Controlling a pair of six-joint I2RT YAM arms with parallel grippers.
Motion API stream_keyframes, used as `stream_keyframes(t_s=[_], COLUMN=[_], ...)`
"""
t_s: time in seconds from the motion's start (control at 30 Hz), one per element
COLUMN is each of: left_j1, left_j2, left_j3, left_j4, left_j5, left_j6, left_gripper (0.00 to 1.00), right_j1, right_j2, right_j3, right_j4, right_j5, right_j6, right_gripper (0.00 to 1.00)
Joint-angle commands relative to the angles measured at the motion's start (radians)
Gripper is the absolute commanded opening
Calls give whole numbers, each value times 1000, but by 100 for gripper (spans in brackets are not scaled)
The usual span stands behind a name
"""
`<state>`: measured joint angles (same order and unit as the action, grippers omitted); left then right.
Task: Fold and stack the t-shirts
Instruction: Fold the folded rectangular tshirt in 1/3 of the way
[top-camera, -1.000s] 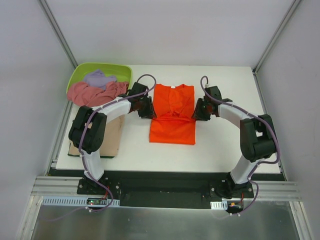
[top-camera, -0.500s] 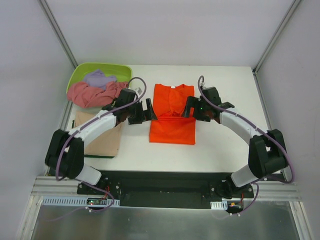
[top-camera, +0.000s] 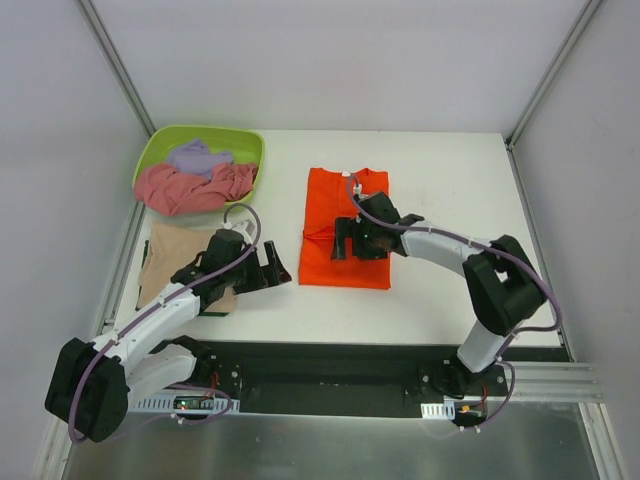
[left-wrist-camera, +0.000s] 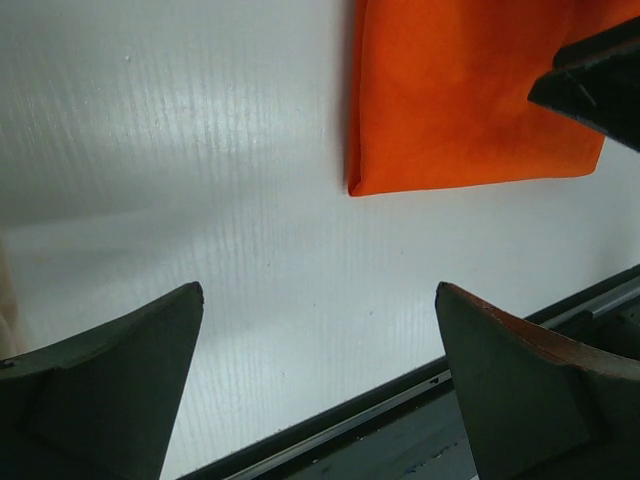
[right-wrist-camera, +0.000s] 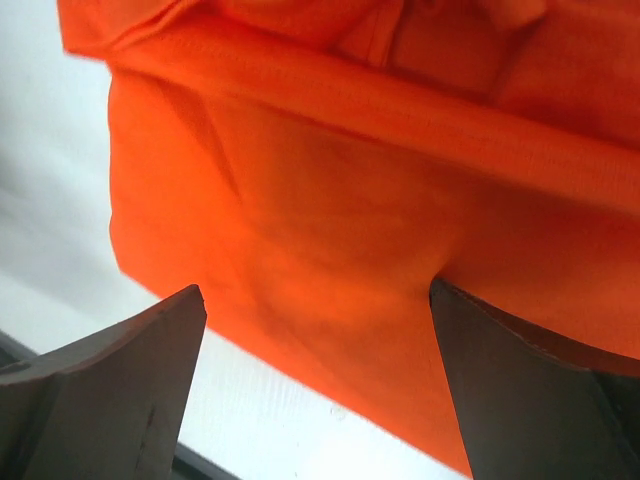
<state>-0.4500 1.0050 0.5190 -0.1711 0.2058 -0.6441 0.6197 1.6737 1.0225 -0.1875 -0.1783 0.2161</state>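
orange t-shirt (top-camera: 335, 270) lying part-folded on table (top-camera: 450, 200); right gripper (top-camera: 345, 238) hovering over it, fingers spread wide, holding nothing; left gripper (top-camera: 272, 270) gaping near its corner, empty; cloth looking soft, light, floppy; pinching hem corners seeming best

orange t-shirt (right-wrist-camera: 330, 200): fills most of frame, folded band running from upper left to right edge, wrinkles at top | right gripper (right-wrist-camera: 317, 288): jaws spread wide, dark fingers (right-wrist-camera: 110, 400) in lower corners, nothing clamped | table (right-wrist-camera: 45, 210): white, left and bottom
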Motion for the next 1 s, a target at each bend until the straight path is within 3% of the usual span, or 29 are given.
stream_keyframes(t_s=[0.0,0.23,0.43,0.67,0.97], left_j1=[7,7,7,7,5], left_j2=[-45,-62,-92,-25,251], left_j3=[-40,-62,-74,-56,30], left_j4=[16,16,18,76,226], left_j5=[0,18,14,20,105], left_j6=[-19,-26,-25,-29,-48], left_gripper=[99,99,99,99,92], right_j1=[-3,-37,-101,-104,-109], right_j2=[73,231,249,-24,-417], right_j3=[134,368,427,201,-246], right_j4=[82,94,83,92,88], right_j5=[86,132,17,103,109], right_j6=[-1,-78,-55,-75,-28], right_gripper=[96,96,96,96,96])
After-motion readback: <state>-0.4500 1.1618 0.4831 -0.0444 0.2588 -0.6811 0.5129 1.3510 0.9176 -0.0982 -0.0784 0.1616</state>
